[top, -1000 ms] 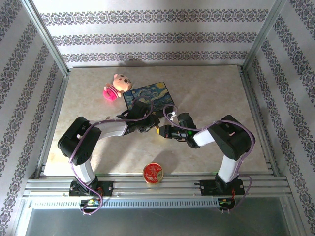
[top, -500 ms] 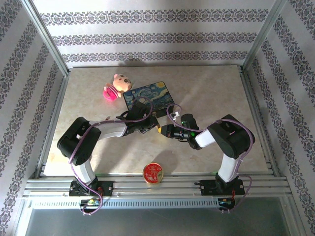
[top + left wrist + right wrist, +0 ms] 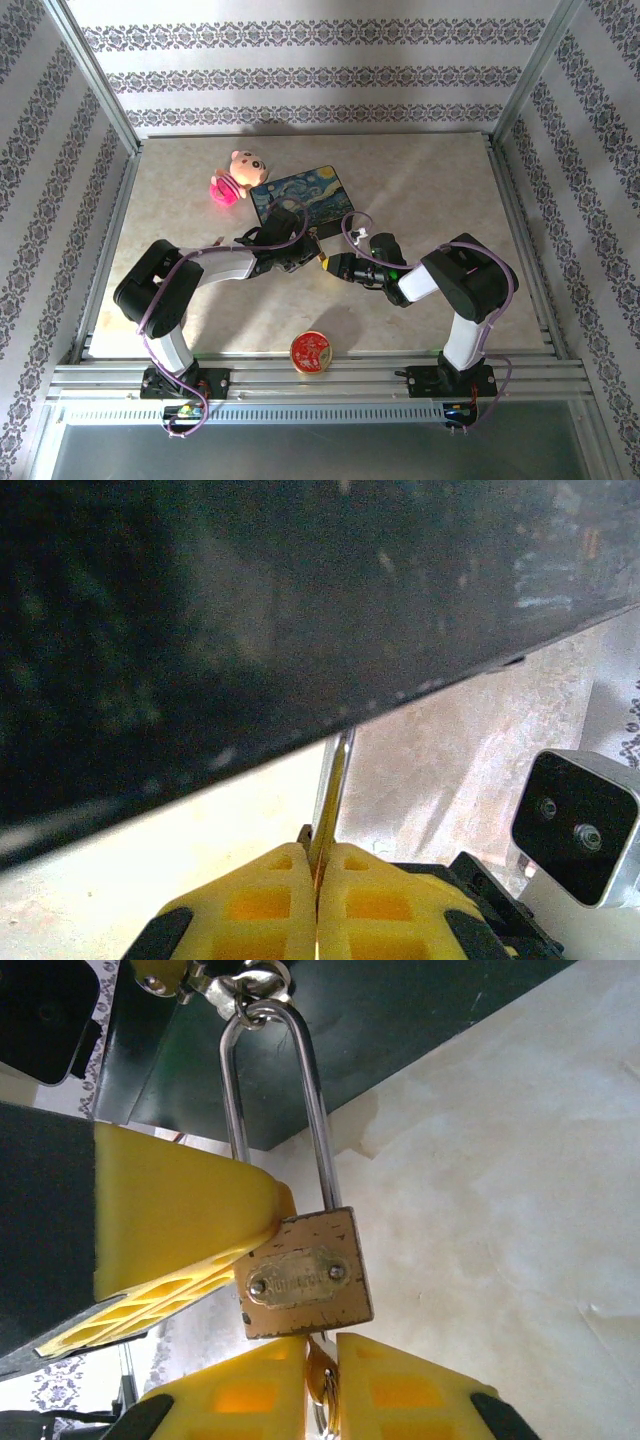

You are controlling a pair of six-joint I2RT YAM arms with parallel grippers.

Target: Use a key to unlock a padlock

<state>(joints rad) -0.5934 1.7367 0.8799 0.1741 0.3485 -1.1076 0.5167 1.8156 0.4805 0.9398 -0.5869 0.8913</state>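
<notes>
The small brass padlock (image 3: 305,1272) hangs by its silvery shackle (image 3: 315,1110) from a hasp on the dark side of the painted box (image 3: 400,1020). My left gripper (image 3: 320,848) is shut on the thin shackle; one of its yellow fingers (image 3: 180,1220) presses the padlock's upper left corner. My right gripper (image 3: 320,1350) sits right under the padlock, slightly open around the head of the key (image 3: 322,1378). The key's blade goes up into the lock's bottom. In the top view both grippers (image 3: 306,255) (image 3: 332,266) meet in front of the box (image 3: 300,198).
A pink plush toy (image 3: 232,177) lies left of the box. A round red-gold tin (image 3: 312,352) sits near the table's front edge between the arm bases. Metal frame rails border the table on all sides.
My left gripper has closed on the shackle. The right wrist has rolled and eased slightly to the right, its cable loop swinging with it. Box, toy and tin have not moved.
</notes>
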